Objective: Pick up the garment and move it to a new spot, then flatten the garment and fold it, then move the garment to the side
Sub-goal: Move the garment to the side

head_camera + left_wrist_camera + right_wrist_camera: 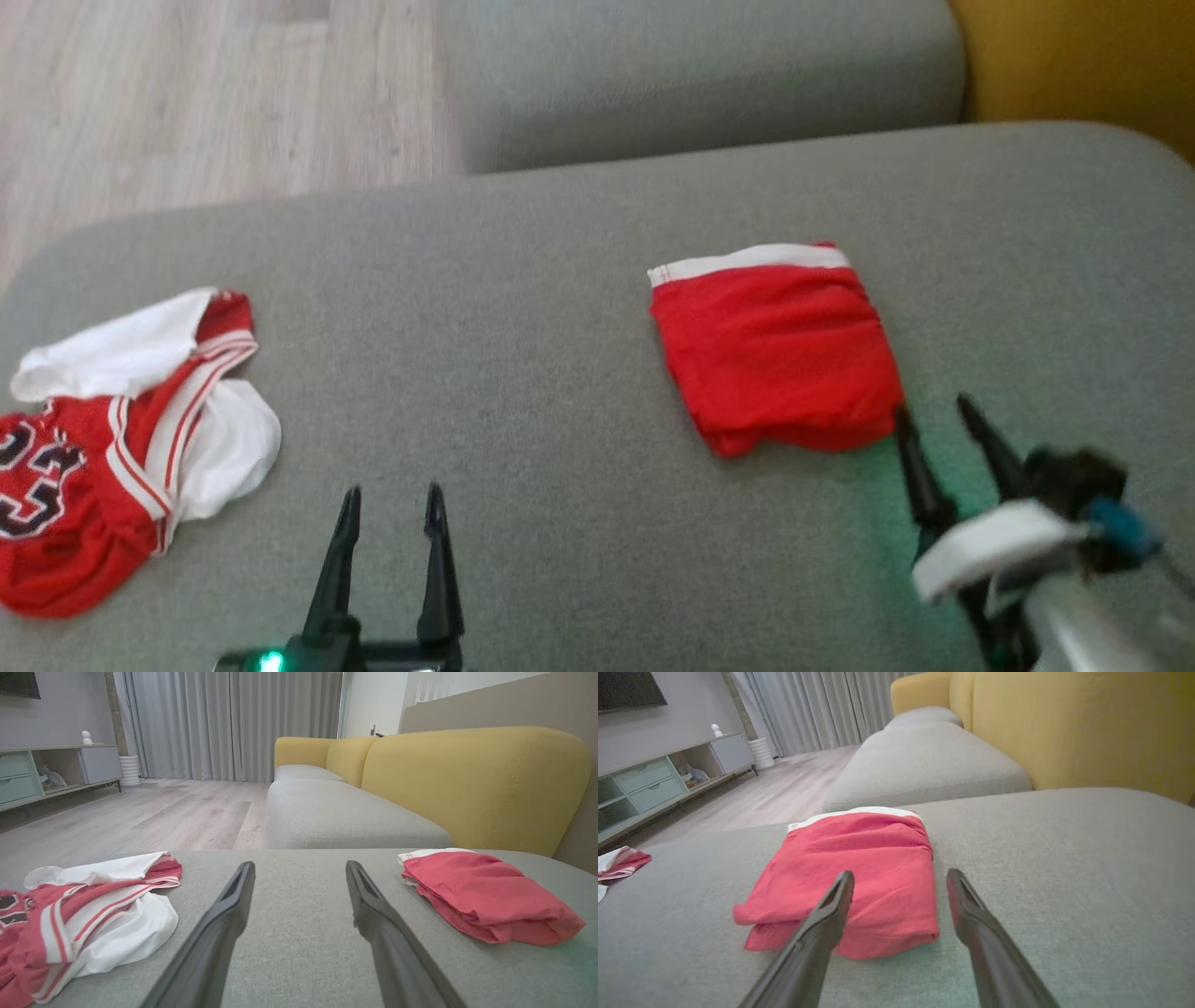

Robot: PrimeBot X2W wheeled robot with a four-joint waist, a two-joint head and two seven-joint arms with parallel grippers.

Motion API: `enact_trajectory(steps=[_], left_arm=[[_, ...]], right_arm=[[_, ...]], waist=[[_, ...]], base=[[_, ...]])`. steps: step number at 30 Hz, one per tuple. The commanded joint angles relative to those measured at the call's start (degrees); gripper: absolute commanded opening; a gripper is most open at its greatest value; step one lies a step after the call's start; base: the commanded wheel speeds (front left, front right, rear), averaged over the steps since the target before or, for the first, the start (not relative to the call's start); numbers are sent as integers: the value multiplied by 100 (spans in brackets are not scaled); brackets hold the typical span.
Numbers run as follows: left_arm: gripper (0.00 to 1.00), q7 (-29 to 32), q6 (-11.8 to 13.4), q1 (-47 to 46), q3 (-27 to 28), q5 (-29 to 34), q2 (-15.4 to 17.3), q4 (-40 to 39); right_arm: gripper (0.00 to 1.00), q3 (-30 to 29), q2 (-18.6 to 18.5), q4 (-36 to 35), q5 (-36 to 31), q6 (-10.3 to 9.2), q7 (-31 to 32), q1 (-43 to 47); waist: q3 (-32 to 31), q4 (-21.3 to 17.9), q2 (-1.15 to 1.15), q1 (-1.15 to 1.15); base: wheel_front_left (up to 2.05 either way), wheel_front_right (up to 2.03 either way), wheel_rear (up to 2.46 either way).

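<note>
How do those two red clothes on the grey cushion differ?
The folded garment lies as a neat flat packet; the jersey is a crumpled heap. The folded garment is plain red with one white band at its far edge; the jersey shows striped trim, white panels and dark numerals. The folded garment sits on the robot's right, the jersey on its left. Both are mainly red and rest on the grey cushion.

The grey cushion (560,280) is seen from above by the head camera and low and close by both wrist cameras; the folded red garment (859,858) is shared by all.
</note>
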Motion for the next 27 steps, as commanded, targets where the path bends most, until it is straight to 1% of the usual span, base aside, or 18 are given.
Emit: enact_trajectory(steps=[1,6,9,11,12,15,16,19,22,24,27], left_arm=[[100,-30,38,-339,95,48,-20,-257],[100,-30,-28,-599,3,122,-20,-292],[100,-30,-48,-734,-37,152,-20,-266],[100,-30,-47,-797,-62,153,-20,-244],[100,-30,-47,-797,-62,153,-20,-244],[100,-30,-40,-848,-97,141,-20,-218],[100,-30,-22,-860,-114,138,-20,-211],[100,-30,32,-873,-113,121,-20,-236],[100,-30,40,-915,-129,100,-20,-277],[100,-30,33,-979,-148,109,-20,-310],[100,-30,26,-1148,-171,148,-20,-368]], right_arm=[[100,143,-174,46,288,-4,137,-532],[100,391,-611,686,860,-4,755,-1536],[100,574,-782,1109,1217,-4,1071,-1950],[100,766,-865,1370,1393,-4,1265,-2120],[100,766,-865,1370,1393,-4,1265,-2120],[100,1152,-870,1659,1714,-4,1579,-2210],[1,1388,-888,1725,1942,-4,1669,-2229],[0,1618,-977,1696,2153,-4,1442,-2333],[0,1840,-1125,1624,2272,-4,1264,-2524],[0,1947,-1307,1588,2296,-4,1193,-2690],[0,1999,-1700,1582,2294,-4,1115,-2952]], waist=[[241,78,0,0],[671,190,0,0],[824,289,0,0],[883,351,0,0],[883,351,0,0],[926,412,0,0],[944,421,0,0],[1028,327,0,0],[1193,124,0,0],[1357,-30,0,0],[1682,-235,0,0]], base=[[0,0,0],[0,0,0],[0,0,0],[0,0,0],[0,0,0],[0,0,0],[0,0,0],[0,0,0],[0,0,0],[0,0,0],[0,0,0]])
